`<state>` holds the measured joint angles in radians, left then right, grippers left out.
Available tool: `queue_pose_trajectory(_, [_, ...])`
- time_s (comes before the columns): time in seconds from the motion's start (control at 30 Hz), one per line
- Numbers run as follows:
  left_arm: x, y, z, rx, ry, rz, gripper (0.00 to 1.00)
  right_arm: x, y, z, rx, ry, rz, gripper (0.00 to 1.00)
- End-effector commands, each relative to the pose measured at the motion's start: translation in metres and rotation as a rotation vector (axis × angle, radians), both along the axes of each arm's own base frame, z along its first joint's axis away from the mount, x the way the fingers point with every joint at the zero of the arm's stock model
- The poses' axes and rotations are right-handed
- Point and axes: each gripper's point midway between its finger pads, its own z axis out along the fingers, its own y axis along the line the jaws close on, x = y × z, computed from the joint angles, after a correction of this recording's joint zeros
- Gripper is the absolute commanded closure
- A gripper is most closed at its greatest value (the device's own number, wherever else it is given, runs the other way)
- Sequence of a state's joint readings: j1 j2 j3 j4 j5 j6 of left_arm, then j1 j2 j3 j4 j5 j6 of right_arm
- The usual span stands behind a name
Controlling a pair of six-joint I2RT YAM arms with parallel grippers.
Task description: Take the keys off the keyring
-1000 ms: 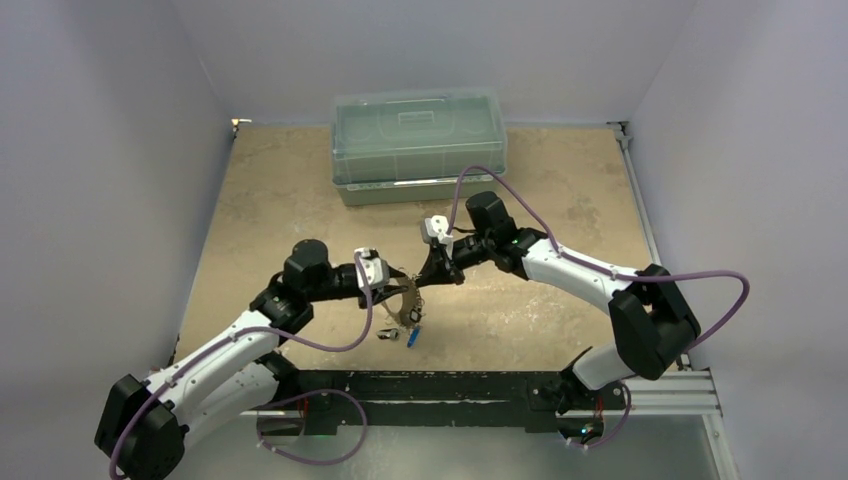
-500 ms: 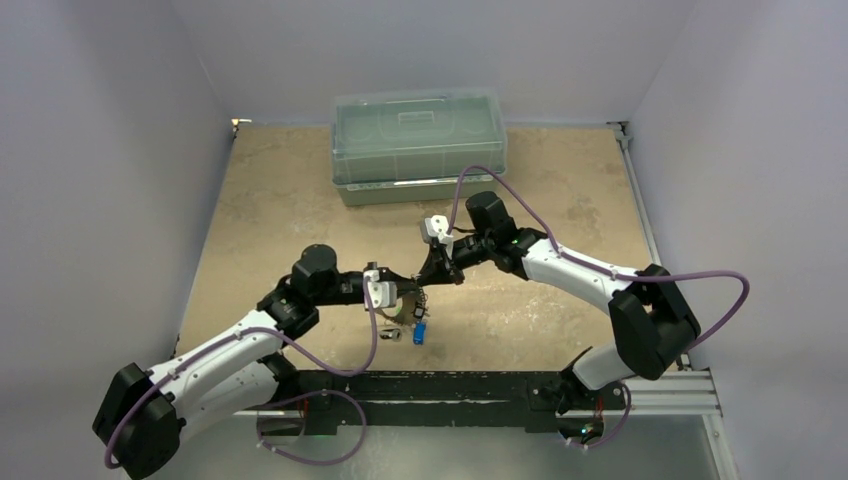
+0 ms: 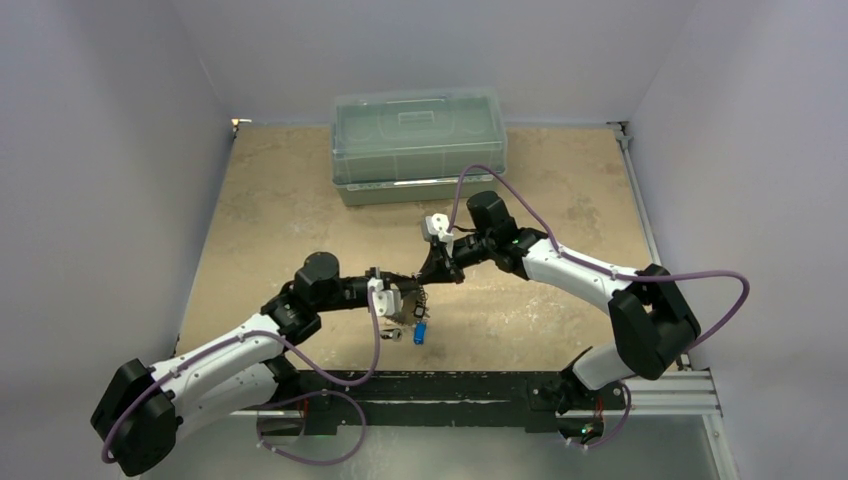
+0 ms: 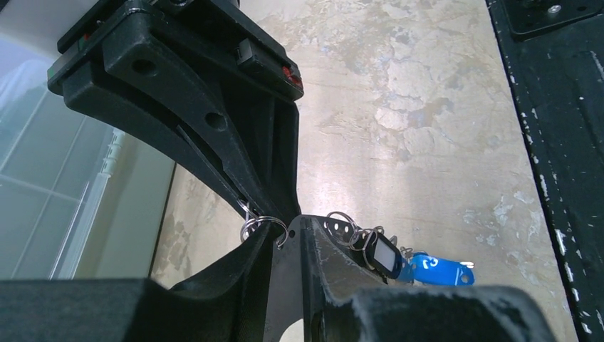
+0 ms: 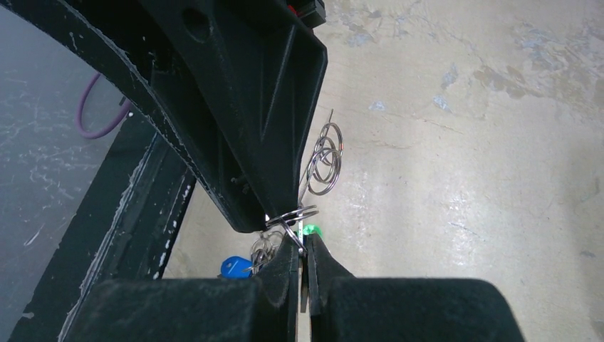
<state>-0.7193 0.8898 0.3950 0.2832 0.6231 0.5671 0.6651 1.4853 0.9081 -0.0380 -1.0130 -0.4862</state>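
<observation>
A bench point(image 3: 280, 200) with a beige, mottled top fills the middle of the overhead view; pale worn patches and darker stains show on it in both wrist views point(image 4: 427, 107) point(image 5: 463, 142). At its far middle stands 1 translucent, greenish plastic box point(image 3: 418, 145) with a ribbed lid on top, its long side facing the near edge; the left wrist view catches its wall at the left point(image 4: 43, 178). A scuffed black plate point(image 3: 450, 385) runs along the near edge of the bench, speckled with white marks point(image 4: 563, 142). A thin metal rail point(image 3: 640, 200) borders the right side. Plain pale walls point(image 3: 100, 150) close in 3 sides.
</observation>
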Motion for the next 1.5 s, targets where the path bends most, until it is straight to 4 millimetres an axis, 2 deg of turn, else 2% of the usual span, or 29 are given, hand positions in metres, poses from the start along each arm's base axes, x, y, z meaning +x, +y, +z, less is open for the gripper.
queue_pose_trajectory(0.0, [0.013, 0.000, 0.005, -0.004, -0.084, 0.065, 0.82, -0.008, 0.003, 0.014, 0.049, 0.001, 0.038, 1.00])
queue_pose_trajectory(0.23, [0.019, 0.003, 0.004, -0.001, -0.099, 0.107, 0.86, -0.007, 0.004, 0.016, 0.059, -0.008, 0.038, 1.00])
queue_pose_trajectory(0.37, [0.017, 0.002, 0.006, -0.014, -0.080, 0.105, 1.00, -0.006, 0.004, 0.016, 0.059, -0.008, 0.038, 1.00])
queue_pose_trajectory(0.43, [0.016, 0.001, 0.009, -0.024, -0.039, 0.115, 1.00, -0.006, 0.004, 0.016, 0.057, -0.012, 0.036, 1.00])
queue_pose_trajectory(0.53, [0.020, 0.001, 0.015, -0.056, 0.074, 0.177, 1.00, -0.004, 0.005, 0.017, 0.054, -0.027, 0.031, 1.00])
queue_pose_trajectory(0.63, [0.025, 0.002, 0.013, -0.063, 0.206, 0.241, 1.00, -0.001, 0.005, 0.018, 0.054, -0.038, 0.025, 1.00])
queue_pose_trajectory(0.9, [0.022, -0.002, 0.031, -0.161, 0.336, 0.272, 1.00, -0.003, 0.004, 0.014, 0.042, -0.035, 0.029, 1.00])
queue_pose_trajectory(1.13, [0.026, -0.009, 0.037, -0.232, 0.606, 0.347, 1.00, -0.004, 0.003, 0.014, 0.044, -0.043, 0.032, 1.00])
queue_pose_trajectory(1.3, [0.046, 0.001, 0.035, -0.306, 0.818, 0.440, 1.00, -0.005, 0.002, 0.014, 0.042, -0.044, 0.034, 1.00])
queue_pose_trajectory(1.47, [0.067, 0.018, 0.022, -0.385, 1.036, 0.542, 1.00, -0.005, 0.002, 0.014, 0.045, -0.048, 0.036, 1.00])
